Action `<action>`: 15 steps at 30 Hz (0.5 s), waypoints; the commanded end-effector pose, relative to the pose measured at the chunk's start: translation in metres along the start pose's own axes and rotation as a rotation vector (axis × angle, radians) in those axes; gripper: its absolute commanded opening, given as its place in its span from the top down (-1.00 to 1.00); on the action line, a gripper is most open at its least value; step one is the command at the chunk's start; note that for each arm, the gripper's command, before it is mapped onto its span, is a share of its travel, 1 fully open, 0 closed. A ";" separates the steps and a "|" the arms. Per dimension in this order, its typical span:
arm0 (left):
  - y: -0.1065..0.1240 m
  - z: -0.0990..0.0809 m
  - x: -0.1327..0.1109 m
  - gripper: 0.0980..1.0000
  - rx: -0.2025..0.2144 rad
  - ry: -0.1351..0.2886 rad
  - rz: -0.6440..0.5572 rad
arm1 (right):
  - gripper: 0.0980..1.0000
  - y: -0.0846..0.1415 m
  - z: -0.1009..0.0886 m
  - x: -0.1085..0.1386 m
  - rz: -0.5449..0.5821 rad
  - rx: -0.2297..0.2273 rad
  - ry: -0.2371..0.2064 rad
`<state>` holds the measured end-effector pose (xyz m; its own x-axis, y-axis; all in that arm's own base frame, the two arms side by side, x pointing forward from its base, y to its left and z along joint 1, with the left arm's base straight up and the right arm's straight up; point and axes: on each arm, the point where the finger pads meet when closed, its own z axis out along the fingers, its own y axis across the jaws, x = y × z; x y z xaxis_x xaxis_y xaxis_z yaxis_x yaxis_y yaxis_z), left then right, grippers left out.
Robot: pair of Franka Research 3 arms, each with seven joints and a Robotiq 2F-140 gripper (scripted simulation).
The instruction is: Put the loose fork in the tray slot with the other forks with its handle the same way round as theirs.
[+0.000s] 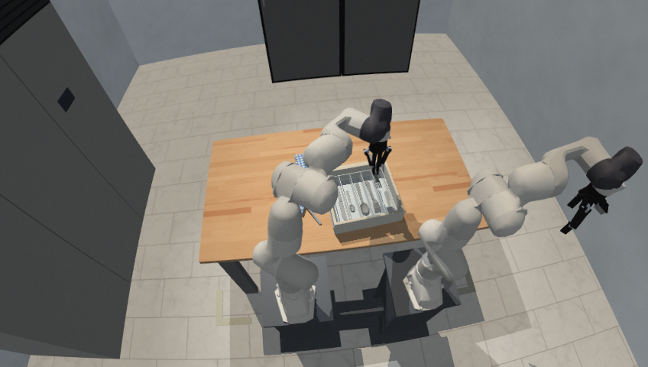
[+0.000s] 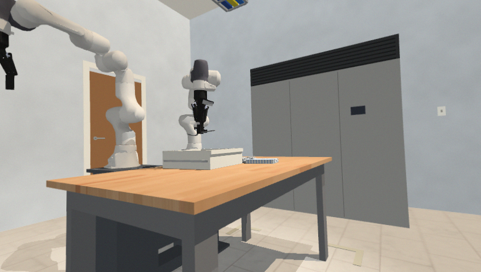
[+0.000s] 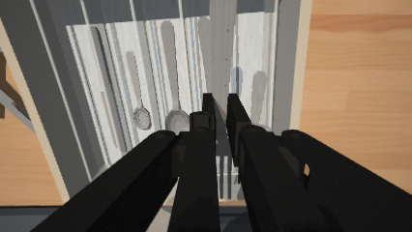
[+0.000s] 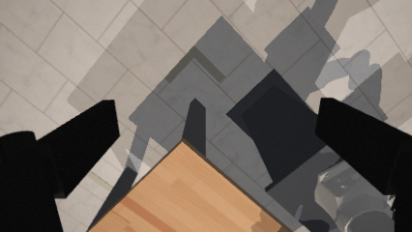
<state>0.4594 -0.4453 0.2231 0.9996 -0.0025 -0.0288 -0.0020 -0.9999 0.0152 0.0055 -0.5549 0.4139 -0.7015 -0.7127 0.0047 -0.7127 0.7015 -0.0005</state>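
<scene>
My left gripper [image 1: 376,173] [image 2: 201,131] [image 3: 219,108] is shut on the grey metal fork [image 2: 210,131] [image 3: 222,39], held roughly level above the right part of the tray. Its handle points to the top of the left wrist view, its tines to the bottom. The cream tray [image 1: 368,225] [image 2: 185,160] [image 3: 302,58] has long slots. A tray fork's handle [image 3: 204,36] shows just left of the held fork; its tines are hidden in that view. A large spoon [image 3: 177,120] lies one slot further left. My right gripper [image 1: 584,219] [image 4: 218,117] is open and empty, off beyond the table.
A small spoon [image 3: 142,118] and thin knives [image 3: 110,97] lie in the left slots. A blue checked cloth [image 1: 299,159] [image 2: 261,161] and loose cutlery [image 1: 314,216] [image 3: 16,111] lie left of the tray. The tray walls and slot dividers stand around the space under the held fork.
</scene>
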 end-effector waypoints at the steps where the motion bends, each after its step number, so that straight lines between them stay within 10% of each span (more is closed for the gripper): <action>1: -0.008 0.005 -0.001 0.96 0.019 -0.108 -0.070 | -1.00 0.001 0.001 0.000 -0.001 0.000 -0.005; 6: -0.007 0.004 0.000 0.96 0.007 -0.236 -0.073 | -1.00 0.001 0.001 0.000 -0.001 0.000 -0.005; 15: -0.007 0.003 0.000 0.96 0.005 -0.250 -0.072 | -1.00 0.001 0.001 0.000 -0.001 0.000 -0.005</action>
<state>0.4695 -0.4408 0.2189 0.9659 0.0785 -0.2467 0.0840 -0.9964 0.0120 0.0055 -0.5549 0.4139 -0.7015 -0.7127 0.0047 -0.7127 0.7015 -0.0005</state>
